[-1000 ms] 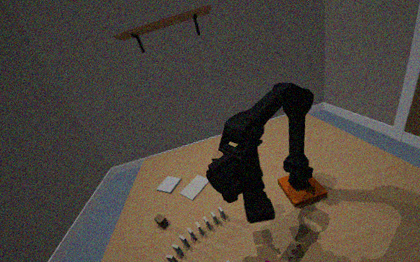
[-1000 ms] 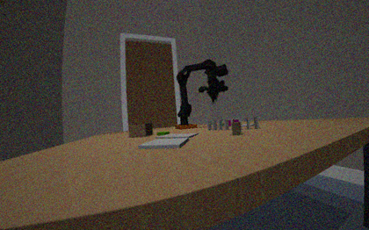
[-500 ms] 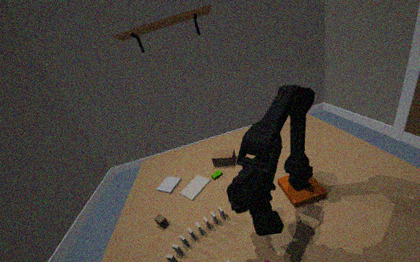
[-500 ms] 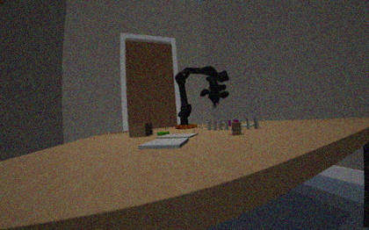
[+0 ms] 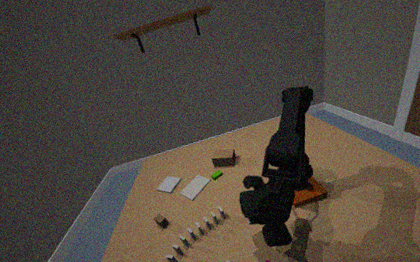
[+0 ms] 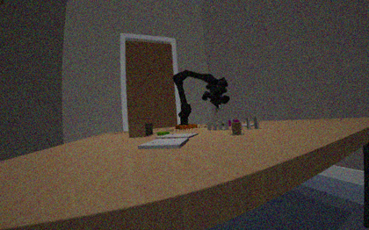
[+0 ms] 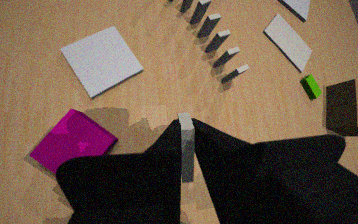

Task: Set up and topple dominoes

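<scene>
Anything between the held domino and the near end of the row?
Bare table: in the wrist view only wood and shadow lie between the domino clamped in the tool and the nearest standing domino.

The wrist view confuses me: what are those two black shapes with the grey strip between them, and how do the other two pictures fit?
Those black shapes are the fingers of the gripper, seen by a camera mounted on the arm. They are shut on a grey domino, carried above the table. Ahead stands the row of dominoes, with white tiles, a magenta block and a green block lying around. The top view looks down from high up; the exterior view looks across the table from far off.
</scene>
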You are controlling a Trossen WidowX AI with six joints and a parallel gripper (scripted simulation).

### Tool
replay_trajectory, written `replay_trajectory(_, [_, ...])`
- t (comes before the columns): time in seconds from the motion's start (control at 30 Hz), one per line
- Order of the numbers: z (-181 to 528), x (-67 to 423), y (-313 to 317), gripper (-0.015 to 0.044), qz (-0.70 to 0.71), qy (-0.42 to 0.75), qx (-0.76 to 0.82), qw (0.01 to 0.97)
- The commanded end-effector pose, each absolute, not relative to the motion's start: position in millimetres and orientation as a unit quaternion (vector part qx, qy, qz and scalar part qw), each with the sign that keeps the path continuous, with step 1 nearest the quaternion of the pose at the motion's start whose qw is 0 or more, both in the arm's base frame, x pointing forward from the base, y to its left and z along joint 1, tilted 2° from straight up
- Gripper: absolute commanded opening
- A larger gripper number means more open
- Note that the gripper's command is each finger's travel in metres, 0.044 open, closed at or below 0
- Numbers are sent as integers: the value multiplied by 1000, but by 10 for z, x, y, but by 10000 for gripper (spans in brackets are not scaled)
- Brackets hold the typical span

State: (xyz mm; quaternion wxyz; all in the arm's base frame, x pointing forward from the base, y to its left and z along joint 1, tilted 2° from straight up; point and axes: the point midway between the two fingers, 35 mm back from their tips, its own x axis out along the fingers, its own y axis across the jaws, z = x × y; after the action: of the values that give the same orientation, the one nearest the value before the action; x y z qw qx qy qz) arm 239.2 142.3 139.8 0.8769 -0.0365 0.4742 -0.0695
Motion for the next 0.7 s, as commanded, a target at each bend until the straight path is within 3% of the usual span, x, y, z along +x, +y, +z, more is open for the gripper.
replay_trajectory(0.0, [1378,2383,1448,24,-70,429,-46,899])
replay_trajectory(0.67, [1395,2227,1496,24,-83,213,-42,973])
